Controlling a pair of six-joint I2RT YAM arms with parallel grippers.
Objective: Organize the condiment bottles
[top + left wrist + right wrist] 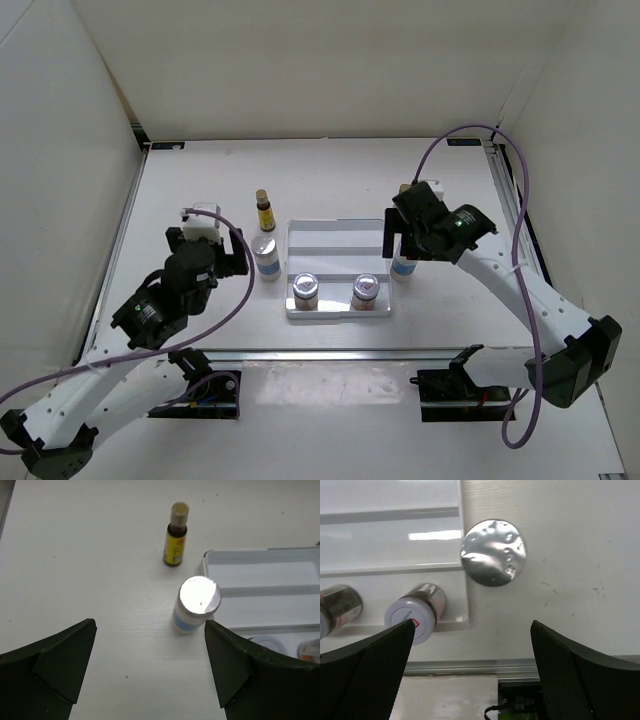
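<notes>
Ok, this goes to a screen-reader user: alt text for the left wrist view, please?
A silver-lidded white jar stands just ahead of the open left gripper, beside a white tray. A brown bottle stands farther off on the table; two more jars show partly in the tray's near row.

White rectangular tray at mid-bench, long sides running left to right, corners rounded. Floor stepped, with grey shadow lines crossing left to right between tiers. Rim raised all round.

Bench white and matt. Faint grain visible in left wrist view. A few small dark scuffs right of tray in right wrist view.

Metal rail along near edge of bench, close to tray's near side. Side rails down left and right edges. Black brackets at both far corners.

White panels closing in left, far and right sides.
</notes>
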